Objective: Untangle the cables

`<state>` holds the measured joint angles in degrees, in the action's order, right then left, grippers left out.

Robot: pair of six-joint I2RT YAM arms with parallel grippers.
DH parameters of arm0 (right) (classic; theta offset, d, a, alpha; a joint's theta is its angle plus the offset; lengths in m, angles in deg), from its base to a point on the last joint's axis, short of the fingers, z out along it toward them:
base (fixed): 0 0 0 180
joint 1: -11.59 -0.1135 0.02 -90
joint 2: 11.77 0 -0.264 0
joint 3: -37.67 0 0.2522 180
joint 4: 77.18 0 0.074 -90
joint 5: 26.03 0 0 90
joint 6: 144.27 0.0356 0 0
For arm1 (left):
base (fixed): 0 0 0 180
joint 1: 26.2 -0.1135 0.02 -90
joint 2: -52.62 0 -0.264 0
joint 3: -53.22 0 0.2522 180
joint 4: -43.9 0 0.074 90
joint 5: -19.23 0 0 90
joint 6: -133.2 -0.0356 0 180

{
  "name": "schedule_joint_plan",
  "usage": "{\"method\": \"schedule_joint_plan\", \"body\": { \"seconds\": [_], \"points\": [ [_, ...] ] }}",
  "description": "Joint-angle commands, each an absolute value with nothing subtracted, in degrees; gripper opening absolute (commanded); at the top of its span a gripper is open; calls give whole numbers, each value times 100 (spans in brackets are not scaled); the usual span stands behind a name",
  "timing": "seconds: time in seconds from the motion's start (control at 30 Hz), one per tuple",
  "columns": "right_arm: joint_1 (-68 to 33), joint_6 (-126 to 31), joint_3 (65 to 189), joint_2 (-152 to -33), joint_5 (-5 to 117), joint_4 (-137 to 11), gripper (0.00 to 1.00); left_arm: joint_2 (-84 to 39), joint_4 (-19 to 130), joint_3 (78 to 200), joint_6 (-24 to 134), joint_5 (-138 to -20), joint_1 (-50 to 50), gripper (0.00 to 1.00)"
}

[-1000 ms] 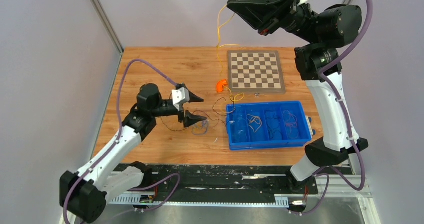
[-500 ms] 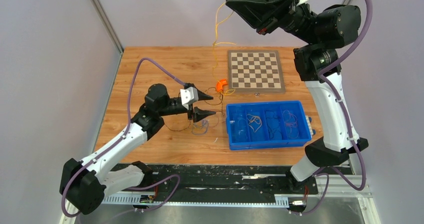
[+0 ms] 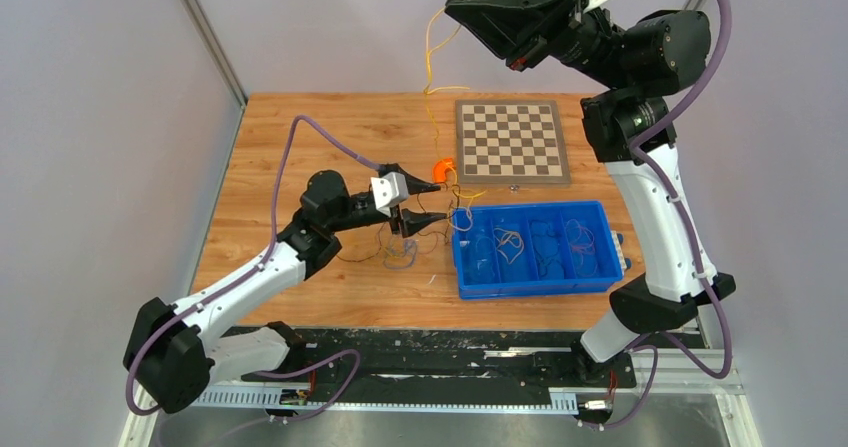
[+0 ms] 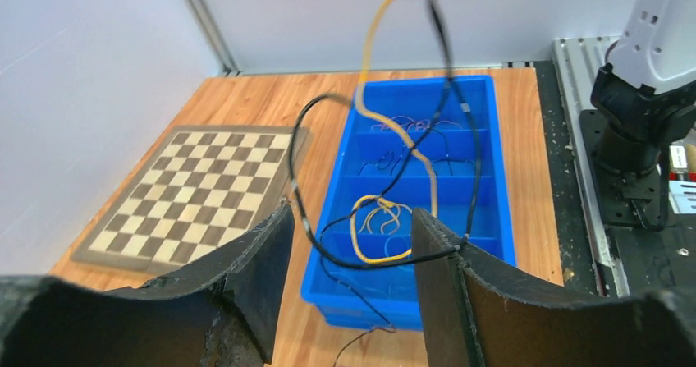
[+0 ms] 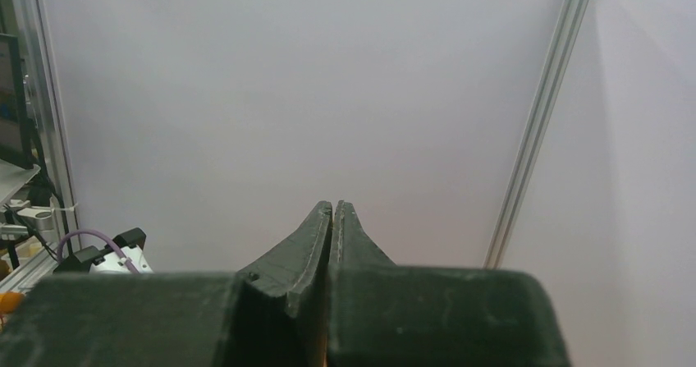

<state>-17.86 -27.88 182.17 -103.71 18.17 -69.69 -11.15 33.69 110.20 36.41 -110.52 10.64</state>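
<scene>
Loops of a thin black cable (image 4: 386, 262) cross the gap of the left claw (image 4: 351, 231), whose fingers stand apart on either side of it. A thin yellow cable (image 4: 366, 59) tangled with it climbs to the right claw (image 3: 452, 12), which is pinched on it high above the wooden worktop (image 3: 300, 137). Purple-blue strands (image 3: 402, 258) lie under the left claw. Just beside them sits a blue plastic four-compartment tray (image 3: 530, 285) holding more wires. Behind it are a brown checkered board (image 3: 512, 142) and a small orange piece (image 3: 440, 170).

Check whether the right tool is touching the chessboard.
Apart. The top external view shows the right tool high in the air, clear of the chessboard; a yellow cable hangs from its tip.
</scene>
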Motion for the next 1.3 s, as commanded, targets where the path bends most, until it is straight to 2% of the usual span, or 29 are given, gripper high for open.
{"method": "schedule_joint_plan", "body": {
  "seconds": [0.0,0.17,0.3,0.4,0.43,0.5,0.53,0.63,0.73,0.87,1.0,1.17,1.27],
  "points": [
    [-1825,-2744,18181,-10307,1950,-7002,0,-1286,2858,11192,3475,-11231,1301,64],
    [-1829,-2647,18198,-10326,1972,-7043,0,-1627,2655,11373,3447,-11302,1409,68],
    [-1829,-2607,18211,-10318,1992,-7054,0,-1903,2624,11617,3477,-11358,1484,56],
    [-1823,-2671,18209,-10281,2014,-7043,0,-2049,2689,11736,3482,-11271,1497,32],
    [-1816,-2725,18202,-10256,2038,-7017,0,-2041,2784,11726,3416,-11235,1495,19],
    [-1744,-2873,18183,-10175,2087,-6901,0,-1884,3069,11596,3188,-11089,1491,3],
    [-1657,-2949,18156,-10122,2143,-6831,0,-1699,3214,11451,3095,-10956,1475,1],
    [-1024,-3231,17915,-9887,2400,-6743,0,-1218,4104,11051,2894,-10860,1082,0],
    [226,-3616,17442,-9630,2724,-6747,0,-638,5461,10652,2333,-10913,462,0],
    [2150,-3870,17092,-9761,2917,-6797,0,-117,6958,10257,1092,-11109,-816,0],
    [3481,-3608,17485,-10233,2654,-6851,0,56,8155,10115,-372,-11363,-2317,0],
    [4065,-3318,17784,-10498,2259,-6885,0,-365,9095,10359,-1423,-11546,-3393,0],
    [3934,-2901,17529,-10470,1120,-7242,0,-534,9306,10756,-1272,-11904,-3639,0]
  ]
}}
